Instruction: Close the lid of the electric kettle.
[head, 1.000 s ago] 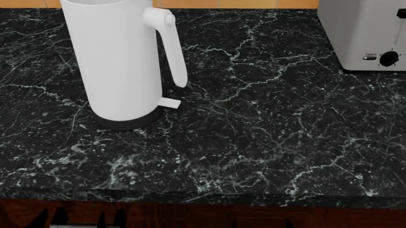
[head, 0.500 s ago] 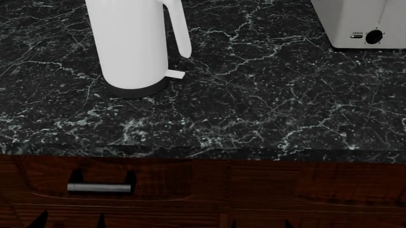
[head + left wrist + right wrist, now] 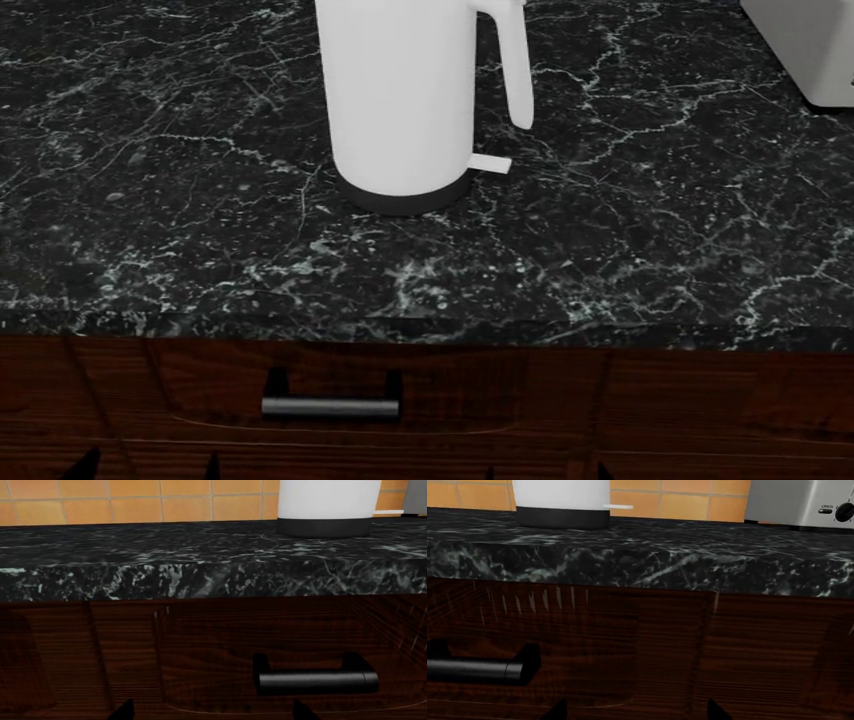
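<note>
Your gripper tips barely show at the frames' bottom edges, so you cannot tell their opening; they hold nothing visible. Beyond the drawer handle point(image 3: 330, 407), the electric kettle point(image 3: 400, 100) stands upright on the countertop point(image 3: 160, 200), slightly left of centre.

Obstacle, mid-table: the electric kettle point(image 3: 400, 100) stands upright, set back from the front edge, its handle point(image 3: 514, 65) and small tab point(image 3: 490, 164) on the right.
Obstacle, far right corner: a light-grey appliance point(image 3: 814, 45).
Open table point(image 3: 160, 230): the left side, the front strip, and between kettle and appliance.
Below the front edge: drawer handle point(image 3: 330, 407) juts out.
</note>
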